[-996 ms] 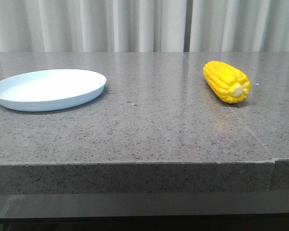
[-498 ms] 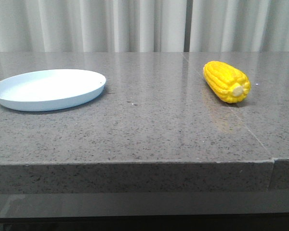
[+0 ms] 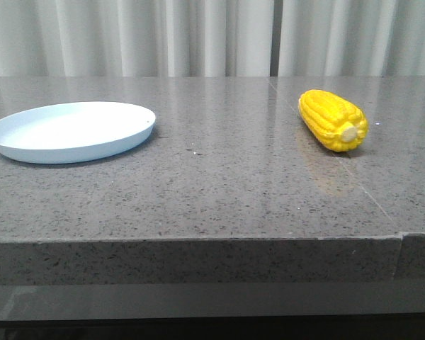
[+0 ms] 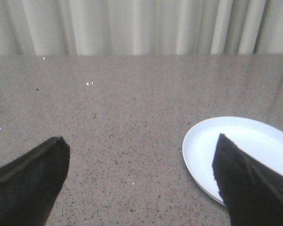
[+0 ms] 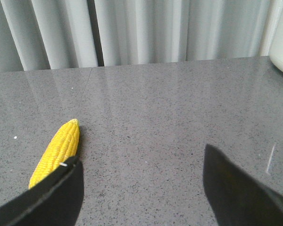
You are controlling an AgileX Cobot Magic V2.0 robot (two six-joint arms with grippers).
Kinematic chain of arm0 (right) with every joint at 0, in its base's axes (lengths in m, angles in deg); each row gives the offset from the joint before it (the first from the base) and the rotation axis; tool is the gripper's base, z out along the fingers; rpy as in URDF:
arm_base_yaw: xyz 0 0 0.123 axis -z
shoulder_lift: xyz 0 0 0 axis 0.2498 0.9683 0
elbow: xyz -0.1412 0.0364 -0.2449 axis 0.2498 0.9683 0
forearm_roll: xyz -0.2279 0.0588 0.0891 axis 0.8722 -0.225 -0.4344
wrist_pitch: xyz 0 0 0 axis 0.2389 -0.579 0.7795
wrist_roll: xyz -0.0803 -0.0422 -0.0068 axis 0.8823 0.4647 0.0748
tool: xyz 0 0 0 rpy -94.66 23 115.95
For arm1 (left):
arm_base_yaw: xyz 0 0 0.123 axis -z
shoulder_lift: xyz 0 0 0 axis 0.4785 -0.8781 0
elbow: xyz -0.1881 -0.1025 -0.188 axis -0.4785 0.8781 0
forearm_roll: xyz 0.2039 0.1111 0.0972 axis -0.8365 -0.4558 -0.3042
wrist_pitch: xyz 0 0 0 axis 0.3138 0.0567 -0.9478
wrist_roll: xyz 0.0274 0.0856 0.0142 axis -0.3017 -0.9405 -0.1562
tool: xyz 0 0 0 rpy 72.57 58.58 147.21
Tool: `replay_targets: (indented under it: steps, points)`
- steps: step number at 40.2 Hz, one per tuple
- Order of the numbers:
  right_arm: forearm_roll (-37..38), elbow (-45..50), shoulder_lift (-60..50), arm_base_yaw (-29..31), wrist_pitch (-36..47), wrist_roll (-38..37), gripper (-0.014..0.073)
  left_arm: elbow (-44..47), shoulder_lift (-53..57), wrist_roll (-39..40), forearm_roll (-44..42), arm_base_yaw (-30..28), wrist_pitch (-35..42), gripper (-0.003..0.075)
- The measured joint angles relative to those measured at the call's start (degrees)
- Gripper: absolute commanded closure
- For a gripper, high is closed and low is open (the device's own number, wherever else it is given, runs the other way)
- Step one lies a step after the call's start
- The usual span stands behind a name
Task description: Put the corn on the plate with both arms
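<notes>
The plate (image 3: 71, 131) is sitting on the left side of the grey speckled counter (image 3: 219, 191), close to its left edge and roughly midway between the front and back edges. It is lying flat with nothing on it.

In the left wrist view the left gripper (image 4: 141, 181) is hovering above the counter with its two dark fingers (image 4: 30, 181) spread wide apart and holding nothing. The plate (image 4: 240, 150) is showing partly behind one finger, its rim resting on bare stone (image 4: 122, 122).

The corn (image 3: 333, 120) is lying on its side on the right part of the counter, toward the back edge and well apart from the plate. Its pale cut stub is pointing toward the front edge and its tapered tip toward the back. A thin seam in the stone is running just beside it toward the front right corner.

In the right wrist view the right gripper (image 5: 141, 186) is also hanging open wide, empty. One finger (image 5: 52, 197) is overlapping the near end of the corn (image 5: 59, 148); it is not touching the cob. Pale pleated curtains (image 3: 198, 35) are hanging behind the back edge.
</notes>
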Motion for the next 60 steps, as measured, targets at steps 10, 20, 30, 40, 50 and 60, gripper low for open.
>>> replay_targets:
  steps: [10, 20, 30, 40, 50, 60]
  points:
    - [0.00, 0.00, 0.00, 0.00, 0.00, 0.00, 0.0035, -12.55, -18.29, 0.00, 0.00, 5.80, -10.69, 0.0123]
    - [0.00, 0.00, 0.00, 0.00, 0.00, 0.00, 0.0035, -26.80, -38.48, 0.00, 0.55, 8.88, -23.98, 0.0123]
    - [0.00, 0.00, 0.00, 0.00, 0.00, 0.00, 0.0035, -37.90, -54.66, 0.00, 1.69, 8.88, -32.26, 0.0124]
    - [0.00, 0.00, 0.00, 0.00, 0.00, 0.00, 0.0035, -40.80, -62.24, 0.00, 2.09, 8.88, -33.16, 0.0332]
    - [0.00, 0.00, 0.00, 0.00, 0.00, 0.00, 0.0035, -41.20, -63.48, 0.00, 2.09, 8.88, -33.02, 0.0645]
    - [0.00, 0.00, 0.00, 0.00, 0.00, 0.00, 0.0035, -41.46, -63.48, 0.39, 3.32, 8.88, -30.29, 0.0741]
